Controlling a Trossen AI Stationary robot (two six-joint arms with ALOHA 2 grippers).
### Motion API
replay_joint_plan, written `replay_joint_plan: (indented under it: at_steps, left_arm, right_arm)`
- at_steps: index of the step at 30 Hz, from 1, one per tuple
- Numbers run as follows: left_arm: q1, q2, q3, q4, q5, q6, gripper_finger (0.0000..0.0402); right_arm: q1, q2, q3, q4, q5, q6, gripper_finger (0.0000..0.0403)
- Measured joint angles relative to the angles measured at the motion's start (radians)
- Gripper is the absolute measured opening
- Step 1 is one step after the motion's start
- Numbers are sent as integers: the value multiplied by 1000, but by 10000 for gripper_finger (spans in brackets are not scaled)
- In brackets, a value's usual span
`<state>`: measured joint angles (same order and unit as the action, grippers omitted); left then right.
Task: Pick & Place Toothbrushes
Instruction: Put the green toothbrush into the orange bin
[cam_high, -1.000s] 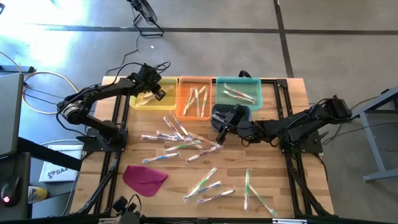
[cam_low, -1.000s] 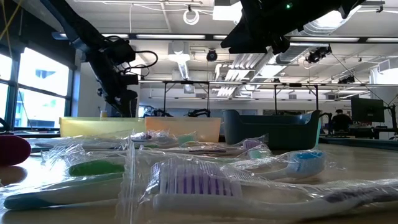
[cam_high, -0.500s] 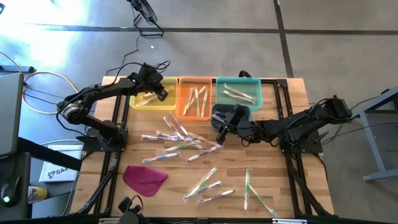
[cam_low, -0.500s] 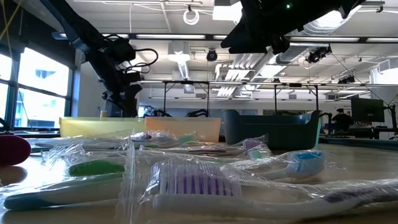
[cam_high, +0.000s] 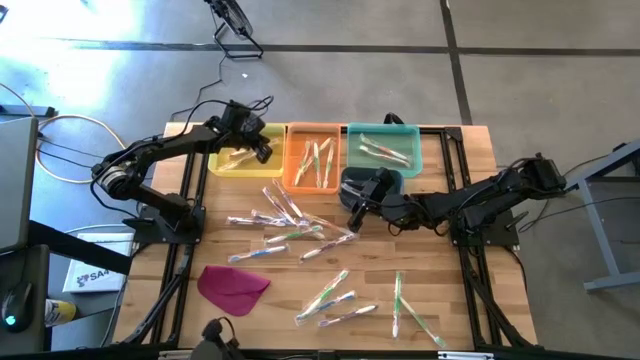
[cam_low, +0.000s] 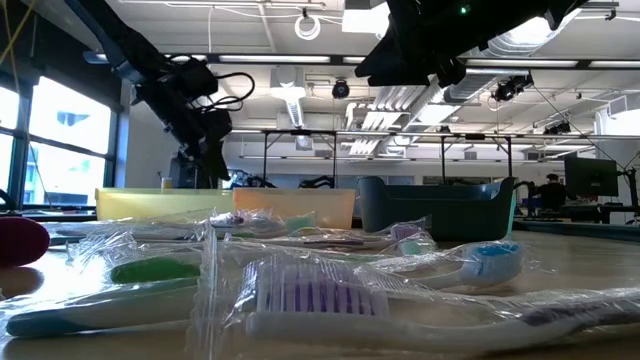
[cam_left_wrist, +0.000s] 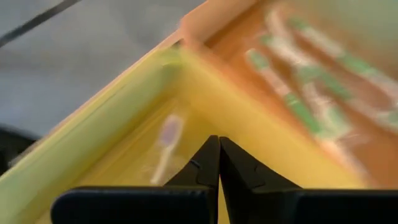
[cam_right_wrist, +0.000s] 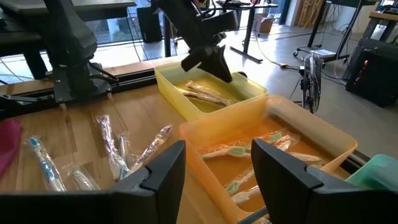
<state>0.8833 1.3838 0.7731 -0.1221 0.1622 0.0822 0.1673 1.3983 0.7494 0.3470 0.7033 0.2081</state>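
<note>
Wrapped toothbrushes lie loose on the wooden table in a middle heap (cam_high: 288, 225) and a near group (cam_high: 340, 298); more fill the foreground of the low view (cam_low: 300, 290). Others lie in the yellow bin (cam_high: 236, 157), the orange bin (cam_high: 314, 158) and the teal bin (cam_high: 383, 148). My left gripper (cam_high: 257, 150) hangs shut and empty over the yellow bin, above a toothbrush (cam_left_wrist: 166, 140) on its floor. My right gripper (cam_high: 356, 214) stands open and empty in the air before the orange bin (cam_right_wrist: 273, 146), its fingers (cam_right_wrist: 163, 171) apart.
A dark bin (cam_high: 360, 182) stands in front of the teal one, beside my right gripper. A magenta cloth piece (cam_high: 234, 285) lies at the near left. Bare wood shows at the table's right side (cam_high: 470, 290). Cables trail off the far left corner.
My left gripper has stayed over the yellow bin, turned at the wrist toward the orange bin, and brought its fingers together with nothing between them. My right arm has kept still.
</note>
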Motion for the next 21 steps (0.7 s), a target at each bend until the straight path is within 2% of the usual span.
replay_joint_plan:
  at_steps: [3, 6, 13, 21]
  left_arm:
    - [-8, -1, 0, 47, 108, -13, 6]
    - [-46, -16, 0, 91, 166, -11, 1]
    - [-188, -105, -6, 114, 174, 22, 2]
    - [-309, -264, -93, 175, 187, 26, 2]
  right_arm:
    - [0, 0, 0, 0, 0, -10, 176]
    - [2, 0, 0, 0, 0, -19, 176]
    - [20, 0, 0, -1, 4, -21, 176]
    - [43, 0, 0, -1, 4, -21, 176]
